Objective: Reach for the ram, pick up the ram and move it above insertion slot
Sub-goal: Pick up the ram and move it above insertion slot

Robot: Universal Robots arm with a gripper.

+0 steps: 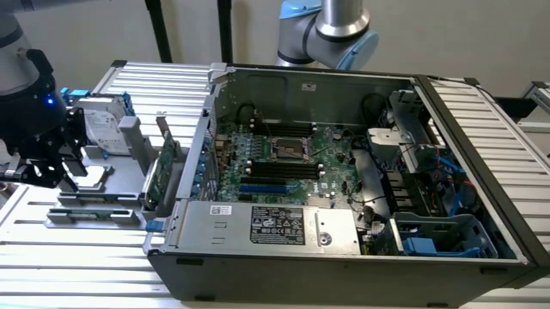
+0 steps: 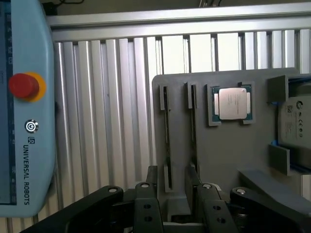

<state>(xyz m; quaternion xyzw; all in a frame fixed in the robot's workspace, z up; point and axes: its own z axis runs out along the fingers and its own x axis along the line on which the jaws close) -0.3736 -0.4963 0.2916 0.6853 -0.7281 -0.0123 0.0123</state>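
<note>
The ram [image 1: 90, 197] is a thin greenish stick standing on edge in a grey holder block [image 1: 129, 164] at the exterior view's left, outside the computer case. In the wrist view two narrow holders [image 2: 166, 138] run side by side, each with a thin dark edge in it. My gripper [image 1: 47, 177] hangs over that block, open, its black fingers [image 2: 148, 194] apart on either side of the left holder in the wrist view, my gripper [image 2: 173, 177] holding nothing. The insertion slot [image 1: 275, 168] is one of several parallel black sockets on the motherboard inside the open case.
A processor chip [image 2: 232, 103] and a hard drive [image 1: 103, 129] sit on the same grey block, with a taller green card [image 1: 163, 167] upright at its side. A blue slot [image 1: 262, 188] lies near the black sockets. A teach pendant with a red button [image 2: 24, 86] lies beside the block.
</note>
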